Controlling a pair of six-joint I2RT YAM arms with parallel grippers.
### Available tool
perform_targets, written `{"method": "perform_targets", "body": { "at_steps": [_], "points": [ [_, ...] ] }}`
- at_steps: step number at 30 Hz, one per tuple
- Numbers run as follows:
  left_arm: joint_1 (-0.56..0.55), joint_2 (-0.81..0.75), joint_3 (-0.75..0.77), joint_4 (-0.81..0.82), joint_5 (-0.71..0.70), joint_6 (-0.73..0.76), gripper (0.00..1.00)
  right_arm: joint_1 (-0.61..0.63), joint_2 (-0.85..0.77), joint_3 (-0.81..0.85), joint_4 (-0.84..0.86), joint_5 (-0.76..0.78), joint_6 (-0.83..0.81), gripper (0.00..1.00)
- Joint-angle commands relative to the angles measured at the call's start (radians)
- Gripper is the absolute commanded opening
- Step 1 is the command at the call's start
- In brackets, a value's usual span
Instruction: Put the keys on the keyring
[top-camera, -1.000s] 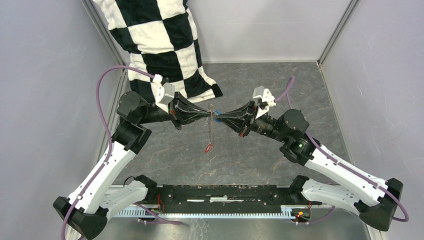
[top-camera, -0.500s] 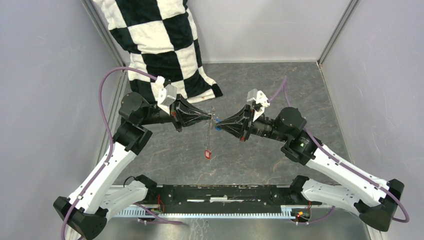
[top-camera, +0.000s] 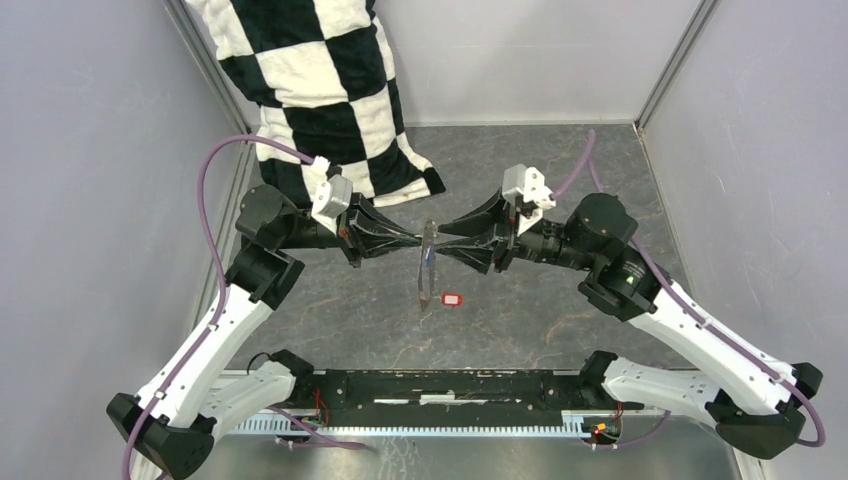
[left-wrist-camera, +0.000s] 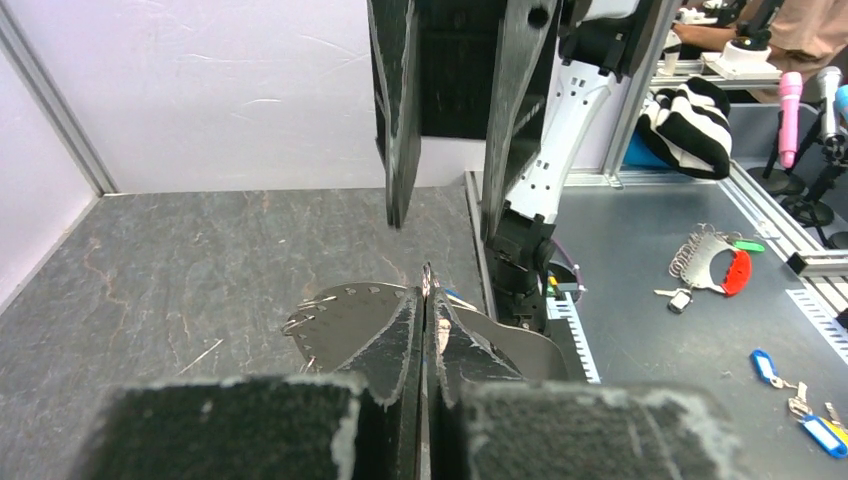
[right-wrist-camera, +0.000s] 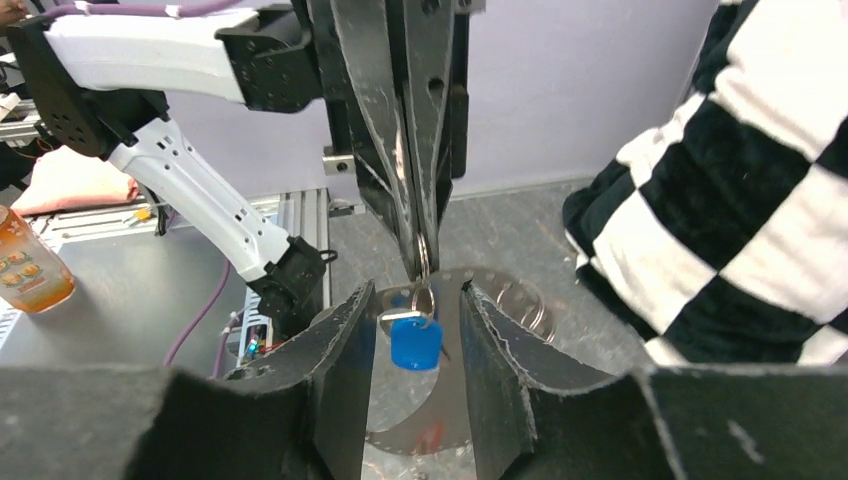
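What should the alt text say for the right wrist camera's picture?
A blue key hangs on a thin metal ring between the right arm's open fingers. The left arm's shut fingers pinch the ring from above; a black-and-white checked cloth is at right.

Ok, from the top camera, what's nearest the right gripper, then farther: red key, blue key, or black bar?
1. Blue key, between the right gripper's fingers.
2. Red key, hanging above the table.
3. Black bar, at the near edge.

Dark grey marbled table (top-camera: 560, 320). At far left, draped down onto it, black-and-white checked cloth (top-camera: 330, 150). Near the middle, just right of centre, hanging above the surface, red key (top-camera: 452, 298).
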Motion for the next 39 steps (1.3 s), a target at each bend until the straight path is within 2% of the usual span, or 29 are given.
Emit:
{"method": "perform_targets", "body": {
  "at_steps": [1,9,14,16,20,30,31,32,33,35,37,39],
  "points": [
    [0.0,-0.007,0.012,0.048,0.083,-0.021,0.02,-0.002,-0.016,0.059,-0.005,-0.054,-0.085,0.4],
    [-0.001,-0.005,0.017,0.048,0.101,-0.019,0.02,-0.002,0.058,0.056,0.099,-0.142,-0.035,0.33],
    [-0.001,-0.012,0.018,0.03,0.104,-0.001,0.02,-0.003,0.069,0.041,0.134,-0.134,-0.015,0.28],
    [-0.001,-0.013,0.017,0.026,0.106,0.004,0.02,-0.002,0.071,0.037,0.142,-0.132,-0.009,0.22],
    [-0.001,-0.015,0.017,0.014,0.107,0.014,0.02,-0.003,0.074,0.029,0.128,-0.116,-0.008,0.0],
    [-0.001,-0.012,0.03,-0.033,0.116,0.052,0.02,-0.002,0.099,0.105,-0.087,-0.076,-0.081,0.01],
    [-0.001,-0.013,0.03,-0.033,0.117,0.053,0.02,-0.003,0.104,0.102,-0.095,-0.075,-0.077,0.08],
    [-0.001,-0.014,0.03,-0.028,0.117,0.053,0.02,-0.002,0.106,0.095,-0.092,-0.075,-0.067,0.2],
    [-0.001,-0.013,0.03,-0.022,0.117,0.05,0.02,-0.002,0.107,0.081,-0.082,-0.075,-0.054,0.24],
    [-0.002,-0.012,0.032,-0.015,0.121,0.044,0.02,-0.002,0.102,0.059,-0.05,-0.086,-0.036,0.2],
    [-0.002,-0.011,0.033,-0.016,0.127,0.04,0.02,-0.003,0.095,0.051,-0.024,-0.096,-0.029,0.01],
    [-0.002,-0.011,0.033,-0.018,0.136,0.041,0.02,-0.002,0.083,0.052,-0.022,-0.075,-0.035,0.0]
  ]
}}
